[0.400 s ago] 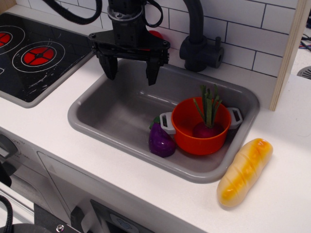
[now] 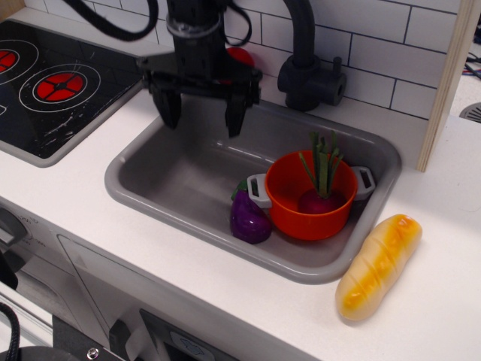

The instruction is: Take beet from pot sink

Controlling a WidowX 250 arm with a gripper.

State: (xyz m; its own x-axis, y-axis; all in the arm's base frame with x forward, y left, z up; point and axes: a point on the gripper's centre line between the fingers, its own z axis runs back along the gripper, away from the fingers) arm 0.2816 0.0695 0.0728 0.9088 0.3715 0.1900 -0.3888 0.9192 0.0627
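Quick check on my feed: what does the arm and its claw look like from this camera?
The claw is matte black: a wide flat crossbar carrying two short, tapered fingers that point down. Above it sits a black cylindrical wrist with a greyish band, and black cables loop out on both sides. No markings or labels are readable in this view.

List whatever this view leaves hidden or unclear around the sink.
- Beet: its lower half is hidden by the wall of the pot; only the top and stalks show.
- Red object behind the arm: mostly blocked by the gripper, so its kind is unclear.
- Faucet: cut off by the top edge.
- Stove: cut off by the left edge.
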